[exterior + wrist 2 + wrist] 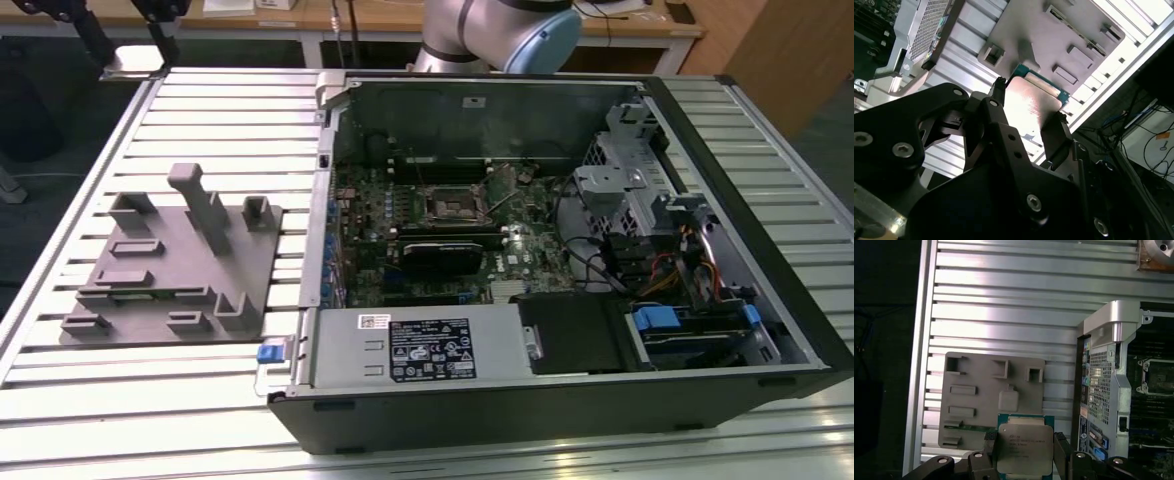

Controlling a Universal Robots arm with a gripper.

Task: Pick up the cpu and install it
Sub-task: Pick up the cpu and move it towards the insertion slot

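I have the cpu (1023, 455) clamped between the two black fingers (1060, 447) of the gripper (1024, 442), which press on opposite edges. Its silvery top faces the first wrist view, with a green rim showing around it. In the second wrist view the cpu (1026, 102) glares bright between the fingers (1055, 132), and the gripper (1028, 107) holds it in front of the grey fixture (1054, 35) and the slatted table (961, 60).

In the exterior view the fixture (174, 270) lies on the table (200, 110) to the left of the open case (534, 415). Inside the case I see the motherboard (534, 250) with its black square socket (451, 205). A silver power supply (420, 350) sits along the near wall. Drive cages (627, 170) and coloured cables (681, 265) are on the exterior view's right. The arm (501, 35) stands behind the case.
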